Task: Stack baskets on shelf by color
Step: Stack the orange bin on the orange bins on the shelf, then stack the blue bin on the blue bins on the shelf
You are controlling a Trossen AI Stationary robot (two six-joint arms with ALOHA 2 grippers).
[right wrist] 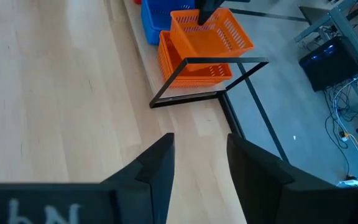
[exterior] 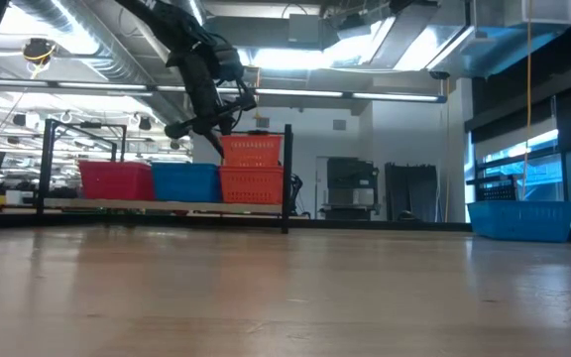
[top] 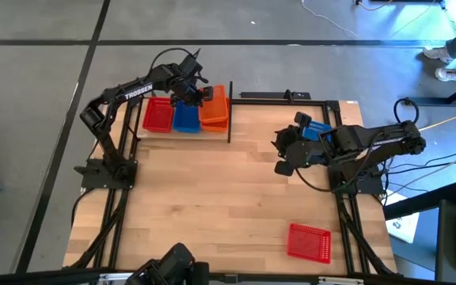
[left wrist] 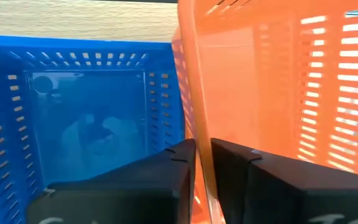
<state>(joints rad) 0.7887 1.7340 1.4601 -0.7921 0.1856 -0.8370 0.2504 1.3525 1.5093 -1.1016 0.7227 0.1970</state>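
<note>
On the shelf (top: 229, 119) at the table's far left stand a red basket (exterior: 117, 180), a blue basket (exterior: 186, 181) and an orange stack (exterior: 251, 185). My left gripper (top: 196, 93) is above the shelf, shut on one more orange basket (exterior: 251, 151) right over the orange stack. My right gripper (right wrist: 197, 162) hangs open over the table's right side, touching nothing. A single blue basket (top: 315, 128) lies beside the right arm. A red basket (top: 309, 241) rests flat near the table's near right corner. My left gripper pinches the orange basket's side wall (left wrist: 202, 149), the one next to the blue basket, one finger (left wrist: 238, 171) inside and one finger (left wrist: 176, 171) outside. It comes from above, pointing down. The basket hangs slightly tilted just over the orange stack; whether they touch cannot be told.
The shelf's black rods and upright posts (right wrist: 210, 93) frame the baskets. The middle of the wooden table (top: 212, 198) is bare. Cables and equipment (right wrist: 334, 68) lie on the floor beyond the right edge. Someone's feet (top: 450, 55) show far right.
</note>
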